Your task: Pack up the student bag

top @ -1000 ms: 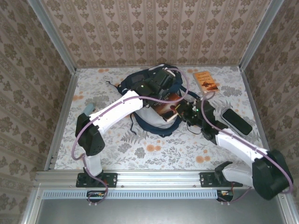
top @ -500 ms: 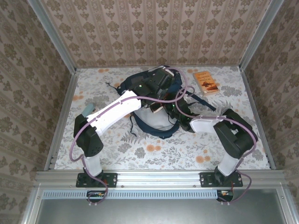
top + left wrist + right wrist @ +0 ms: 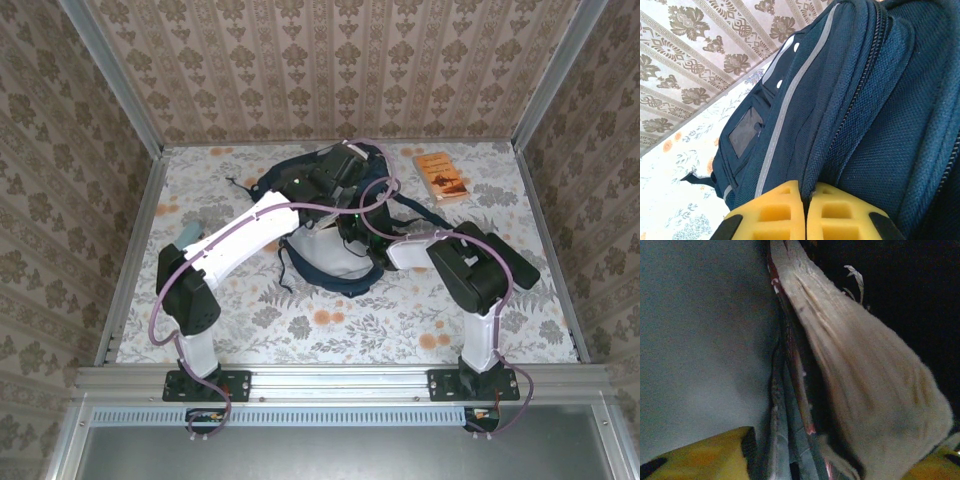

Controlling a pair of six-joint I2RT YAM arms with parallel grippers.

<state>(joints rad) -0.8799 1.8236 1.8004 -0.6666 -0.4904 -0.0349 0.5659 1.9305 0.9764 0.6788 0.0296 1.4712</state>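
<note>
You have an orange book (image 3: 441,175) lying flat on the floral table (image 3: 330,320), near its far right corner. By the left edge sits a small grey-blue thing (image 3: 190,232), too small to name. Patterned wallpaper (image 3: 330,70) rises behind.

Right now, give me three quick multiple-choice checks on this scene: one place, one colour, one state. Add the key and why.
1. Where does the orange book lie relative to the student bag?
A inside it
B on the table, to its right, near the far wall
C under it

2. What colour is the stripe along the bag?
A pale grey
B red
C green

3. The left gripper is:
A wide open
B holding a book
C shut on bag fabric

Key:
1 B, the top view shows it flat on the table.
2 A, the left wrist view shows a pale stripe on navy.
3 C, its jaws meet on the fabric.
</note>
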